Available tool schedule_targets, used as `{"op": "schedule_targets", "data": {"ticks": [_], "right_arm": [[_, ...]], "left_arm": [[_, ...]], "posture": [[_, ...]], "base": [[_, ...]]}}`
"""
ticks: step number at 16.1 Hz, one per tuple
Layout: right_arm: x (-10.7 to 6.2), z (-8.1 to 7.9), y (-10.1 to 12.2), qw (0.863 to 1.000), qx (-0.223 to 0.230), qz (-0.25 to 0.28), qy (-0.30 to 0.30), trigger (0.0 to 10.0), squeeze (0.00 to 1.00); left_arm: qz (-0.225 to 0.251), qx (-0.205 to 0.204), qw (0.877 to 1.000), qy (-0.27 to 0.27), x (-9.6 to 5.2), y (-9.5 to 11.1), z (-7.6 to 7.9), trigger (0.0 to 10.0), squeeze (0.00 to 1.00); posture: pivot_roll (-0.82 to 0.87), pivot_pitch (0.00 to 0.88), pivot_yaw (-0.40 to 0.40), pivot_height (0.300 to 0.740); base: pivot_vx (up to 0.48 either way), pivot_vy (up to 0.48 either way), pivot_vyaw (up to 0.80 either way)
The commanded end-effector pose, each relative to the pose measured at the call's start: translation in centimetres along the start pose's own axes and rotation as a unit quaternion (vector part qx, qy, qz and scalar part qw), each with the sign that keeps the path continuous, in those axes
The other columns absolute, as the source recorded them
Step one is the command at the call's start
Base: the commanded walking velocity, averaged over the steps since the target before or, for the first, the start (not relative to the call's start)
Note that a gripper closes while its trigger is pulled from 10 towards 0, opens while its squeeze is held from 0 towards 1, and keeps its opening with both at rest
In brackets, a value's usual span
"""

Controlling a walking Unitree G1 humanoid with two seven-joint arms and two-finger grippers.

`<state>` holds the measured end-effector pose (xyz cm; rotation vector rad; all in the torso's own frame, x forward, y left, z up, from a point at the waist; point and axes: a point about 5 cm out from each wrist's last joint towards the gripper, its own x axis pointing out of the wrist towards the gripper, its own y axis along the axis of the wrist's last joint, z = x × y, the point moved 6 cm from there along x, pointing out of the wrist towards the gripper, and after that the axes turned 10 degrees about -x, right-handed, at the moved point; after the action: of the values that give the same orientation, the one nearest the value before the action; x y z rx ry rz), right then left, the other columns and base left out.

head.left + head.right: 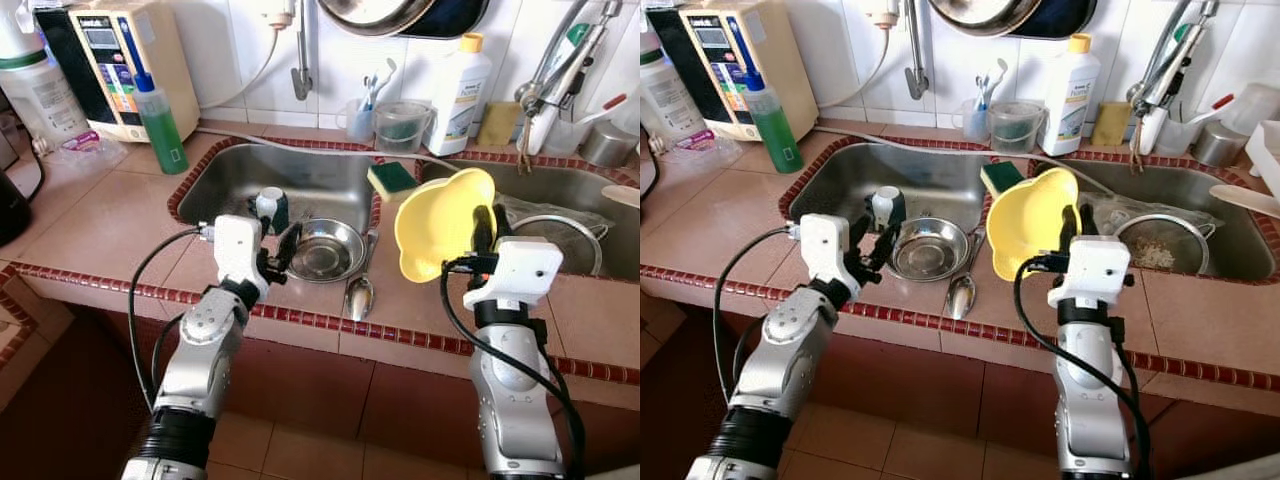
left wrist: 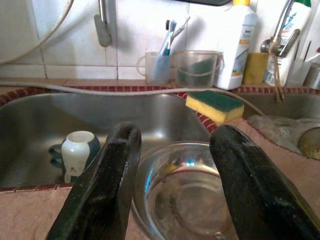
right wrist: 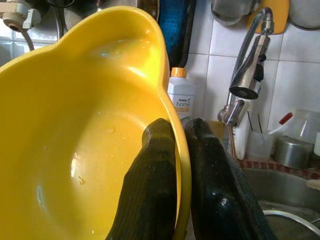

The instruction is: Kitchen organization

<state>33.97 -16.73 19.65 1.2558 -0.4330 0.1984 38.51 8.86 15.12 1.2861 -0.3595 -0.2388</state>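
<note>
yellow bowl (image 1: 437, 223): plastic, glossy, wavy lobed rim, a few water drops inside; held up off the counter, tipped on edge so its opening faces the robot; sits over the counter strip between the two sink basins
right gripper (image 3: 176, 165): clenched on the yellow bowl's rim, one finger inside the bowl, one outside
left gripper (image 1: 279, 248): released, fingers spread apart, at the near edge of the left basin, pointing at the steel bowl
steel bowl (image 1: 323, 250): round, shiny, upright, resting on the front lip of the left basin, just ahead of the left gripper's fingers
spoon (image 1: 361, 287): metal, lying on the counter just right of the steel bowl, bowl end toward the counter's front edge
mug (image 2: 76, 152): white with dark green band and handle, in the left basin, beside the steel bowl
sponge (image 1: 391, 180): yellow with green top, on the divider between basins, behind the yellow bowl
strainer (image 1: 1161, 242): metal mesh, in the right basin, some bits inside
green soap bottle (image 1: 158, 113): blue cap, standing on the counter left of the sink
white bottle (image 1: 459, 95): orange cap, against the tiled wall behind the sink
counter (image 1: 110, 220): tan tiles, red tile border
</note>
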Motion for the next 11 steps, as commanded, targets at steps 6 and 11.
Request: {"op": "schedule_targets", "data": {"ticks": [6, 11], "right_arm": [[0.54, -0.37, -0.15, 1.000, 0.005, -0.007, 0.000, 10.0, 0.00], [0.71, -0.91, 0.22, 1.000, -0.001, 0.000, 0.010, 10.0, 0.00]], "left_arm": [[0.008, 0.041, 0.999, -0.023, 0.91, 1.24, -0.14, 10.0, 0.00], [0.005, 0.037, 0.999, -0.033, 1.06, 1.08, 0.07, 10.0, 0.00]], "posture": [[-0.22, 0.014, 0.091, 0.740], [-0.22, 0.015, 0.089, 0.740]], "base": [[0.000, 0.246, 0.00], [0.000, 0.244, 0.00]]}}
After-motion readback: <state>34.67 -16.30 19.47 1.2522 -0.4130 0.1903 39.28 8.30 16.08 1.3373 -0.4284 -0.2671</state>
